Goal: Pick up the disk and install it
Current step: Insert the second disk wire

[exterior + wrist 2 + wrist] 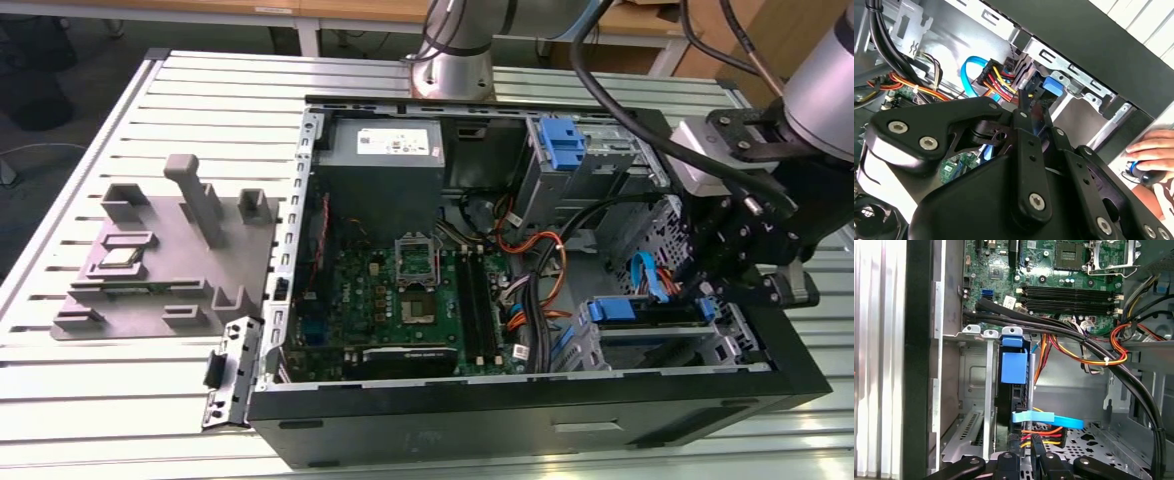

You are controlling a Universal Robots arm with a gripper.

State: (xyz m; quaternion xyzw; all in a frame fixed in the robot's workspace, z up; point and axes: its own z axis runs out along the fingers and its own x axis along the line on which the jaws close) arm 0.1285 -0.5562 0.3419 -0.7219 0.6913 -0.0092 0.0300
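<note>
The gripper (1033,456) hangs inside the computer case (534,420), at about three o'clock from the motherboard (400,300) in the exterior view. Its fingers look narrow, pressed near the disk (1013,390), which sits edge-on in the drive cage (974,390) with its blue carrier. The risk, I judge, is snagging the blue cable (1046,418) or the red and yellow wires (1046,432) crowding the disk's end. A hand (1154,150) rests outside the case.
</note>
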